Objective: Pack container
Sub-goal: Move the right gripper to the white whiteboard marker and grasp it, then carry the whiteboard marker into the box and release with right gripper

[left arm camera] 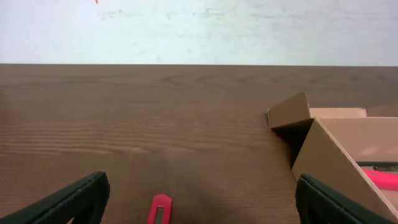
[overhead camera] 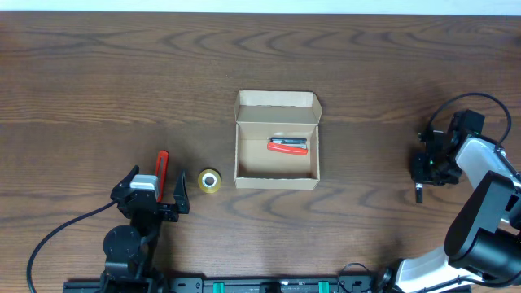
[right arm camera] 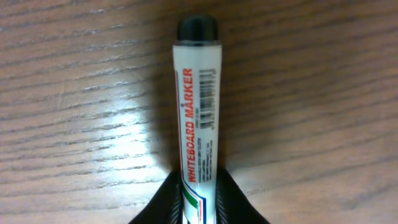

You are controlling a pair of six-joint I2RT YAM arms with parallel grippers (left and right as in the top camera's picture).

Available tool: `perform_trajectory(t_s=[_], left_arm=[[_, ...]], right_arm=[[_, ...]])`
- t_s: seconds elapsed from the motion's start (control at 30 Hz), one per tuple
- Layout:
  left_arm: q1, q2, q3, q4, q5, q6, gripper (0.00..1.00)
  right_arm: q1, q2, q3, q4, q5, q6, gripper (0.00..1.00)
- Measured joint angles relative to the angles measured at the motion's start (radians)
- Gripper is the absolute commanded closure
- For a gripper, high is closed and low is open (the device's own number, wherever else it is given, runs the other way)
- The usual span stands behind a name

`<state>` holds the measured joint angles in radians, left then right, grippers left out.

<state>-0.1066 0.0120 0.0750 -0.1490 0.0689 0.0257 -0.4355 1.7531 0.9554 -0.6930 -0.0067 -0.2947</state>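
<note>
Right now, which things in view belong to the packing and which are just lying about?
Job: container, red item inside it, whiteboard marker in right gripper, loose red item by left gripper, tape roll.
Lying about: nothing else that I can see, just the table.

Left arm: low at near table edge, wrist level, pointing forward.
Left gripper (overhead camera: 156, 185): fingers (left arm camera: 74, 200) spread wide.
Right arm: far right, wrist angled down.
Right gripper (right arm camera: 199, 190): fingers clamped on whiteboard marker (right arm camera: 198, 93).
</note>
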Motion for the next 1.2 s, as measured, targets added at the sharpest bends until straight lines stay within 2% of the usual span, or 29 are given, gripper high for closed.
perform_trajectory(t_s=[0.1, 0.5, 0.67, 0.83, 1.0, 1.2], left_arm=[[0.000, 0.000, 0.000, 0.000, 0.000, 0.000, 0.05], [0.000, 0.000, 0.000, 0.000, 0.000, 0.000, 0.05], [0.000, 0.000, 0.000, 0.000, 0.000, 0.000, 0.05], [0.000, 0.000, 0.000, 0.000, 0.000, 0.000, 0.05], [0.000, 0.000, 0.000, 0.000, 0.000, 0.000, 0.05], [0.000, 0.000, 0.000, 0.000, 0.000, 0.000, 0.05]], right_arm=[[0.000, 0.000, 0.003, 0.002, 0.002, 0.002, 0.99], [0.001, 0.000, 0.005, 0.017, -0.067, 0.003, 0.99], [0.049, 0.002, 0.036, -0.038, -0.113, 0.018, 0.99], [0.160, -0.029, 0.154, -0.102, -0.183, 0.022, 0.99], [0.332, -0.105, 0.313, -0.170, -0.248, 0.003, 0.99], [0.597, -0.145, 0.452, -0.263, -0.323, -0.160, 0.99]])
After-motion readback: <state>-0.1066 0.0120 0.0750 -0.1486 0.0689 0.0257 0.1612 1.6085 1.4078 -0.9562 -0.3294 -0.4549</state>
